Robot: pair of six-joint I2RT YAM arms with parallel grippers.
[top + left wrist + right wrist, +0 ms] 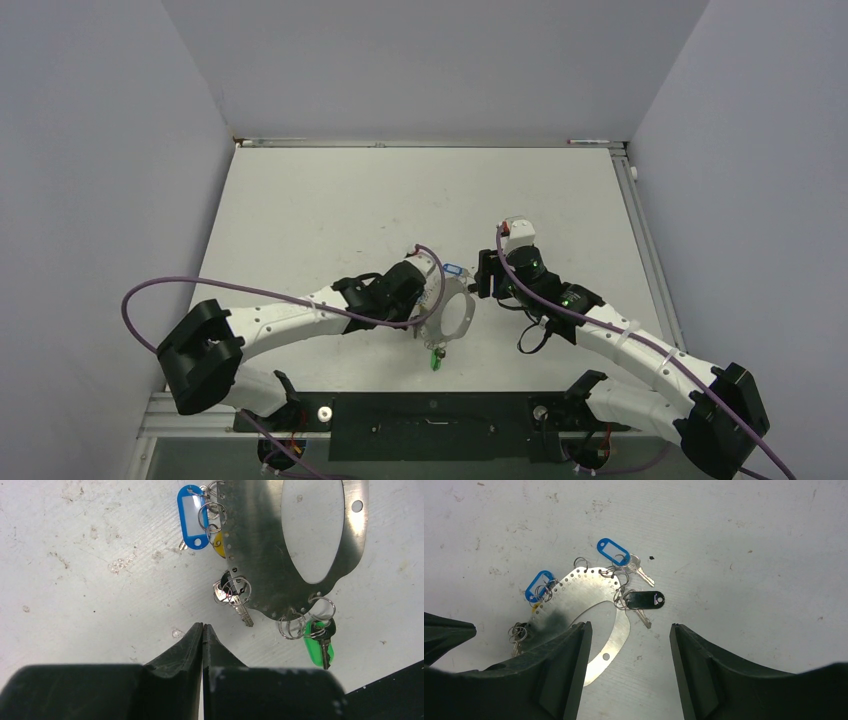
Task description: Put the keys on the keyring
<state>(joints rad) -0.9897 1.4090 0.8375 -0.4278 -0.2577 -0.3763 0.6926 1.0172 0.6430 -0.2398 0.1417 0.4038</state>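
The keyring (260,555) is a flat silver oval plate with small holes along its rim, lying on the white table (330,220). Keys hang from it on small split rings: a blue-tagged one (192,517), a yellow one (218,545), a black-headed one (234,592) and a green one (316,647). In the right wrist view there are two blue tags (613,551) (539,585) and a black tag (645,599). My left gripper (202,626) is shut on nothing, just short of the plate. My right gripper (629,627) is open above the plate's edge (616,640).
Grey walls enclose the table on three sides. A black mounting bar (430,420) runs along the near edge between the arm bases. Purple cables (200,285) loop off both arms. Two bare split rings (292,626) hang from the plate near the green key.
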